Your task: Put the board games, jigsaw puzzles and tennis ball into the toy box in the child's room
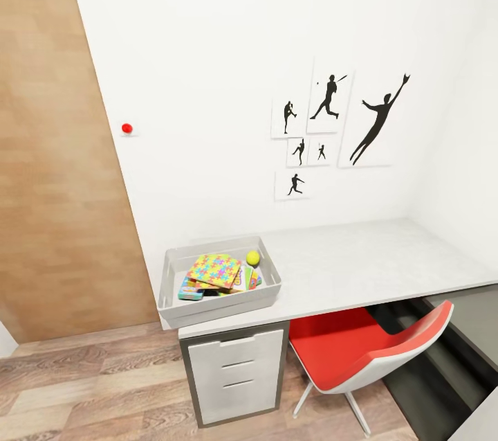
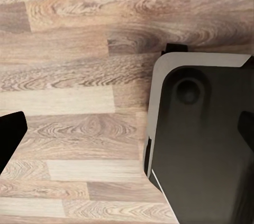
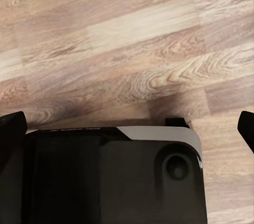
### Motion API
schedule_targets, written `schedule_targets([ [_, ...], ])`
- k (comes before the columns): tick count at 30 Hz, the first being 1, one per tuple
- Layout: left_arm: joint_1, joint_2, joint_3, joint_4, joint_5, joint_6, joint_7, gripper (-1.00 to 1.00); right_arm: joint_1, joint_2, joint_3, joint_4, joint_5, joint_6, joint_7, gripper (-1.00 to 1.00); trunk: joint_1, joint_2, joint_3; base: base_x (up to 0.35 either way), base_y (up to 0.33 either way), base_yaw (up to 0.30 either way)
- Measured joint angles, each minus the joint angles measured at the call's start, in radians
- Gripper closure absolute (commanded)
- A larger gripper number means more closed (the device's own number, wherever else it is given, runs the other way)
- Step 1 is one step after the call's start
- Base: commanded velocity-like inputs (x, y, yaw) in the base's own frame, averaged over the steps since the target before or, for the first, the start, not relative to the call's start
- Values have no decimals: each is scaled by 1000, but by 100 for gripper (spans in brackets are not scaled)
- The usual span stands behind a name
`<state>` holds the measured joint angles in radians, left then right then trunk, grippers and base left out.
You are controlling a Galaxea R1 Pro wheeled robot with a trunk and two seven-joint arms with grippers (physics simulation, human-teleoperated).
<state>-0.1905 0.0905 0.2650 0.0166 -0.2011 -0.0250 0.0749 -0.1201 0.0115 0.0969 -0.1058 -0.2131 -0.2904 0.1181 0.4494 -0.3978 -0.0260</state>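
From the head camera we see the worktop (image 1: 360, 264) running along the white wall, with the toy box (image 1: 173, 283) sitting at its left end, above the white drawer unit (image 1: 235, 372). Inside the box a jigsaw puzzle (image 1: 216, 269) lies tilted on top of the pile, the edges of board games (image 1: 190, 291) show beneath it toward the front left corner, and the tennis ball (image 1: 253, 257) rests near the back right corner, just beside the puzzle. A red chair (image 1: 366, 351) stands under the worktop's middle, black baseball silhouettes (image 1: 332, 122) hang on the wall above, and a red button (image 1: 126, 128) sits on the wall near the wooden door. In the left wrist view we see the left hand (image 2: 129, 131) released, its dark fingertips (image 2: 9, 134) wide apart over the plank floor (image 2: 74, 76) and the robot's dark base (image 2: 206, 145). In the right wrist view the right hand (image 3: 129, 129) is likewise spread, holding nothing, above floor and base.
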Motion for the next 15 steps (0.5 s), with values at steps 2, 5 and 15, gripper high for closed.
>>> schedule_targets([
  [2,0,0,0,0,0,0,0,-100,0,0,0,0,0,0,0,-100,0,0,0,0,0,0],
  [5,0,0,0,0,-1,0,0,-100,0,1,1,0,1,-1,0,-100,0,0,0,0,0,0],
  [15,0,1,0,0,0,0,-1,-100,0,1,1,1,1,-1,1,-100,0,0,0,-62,65,0],
])
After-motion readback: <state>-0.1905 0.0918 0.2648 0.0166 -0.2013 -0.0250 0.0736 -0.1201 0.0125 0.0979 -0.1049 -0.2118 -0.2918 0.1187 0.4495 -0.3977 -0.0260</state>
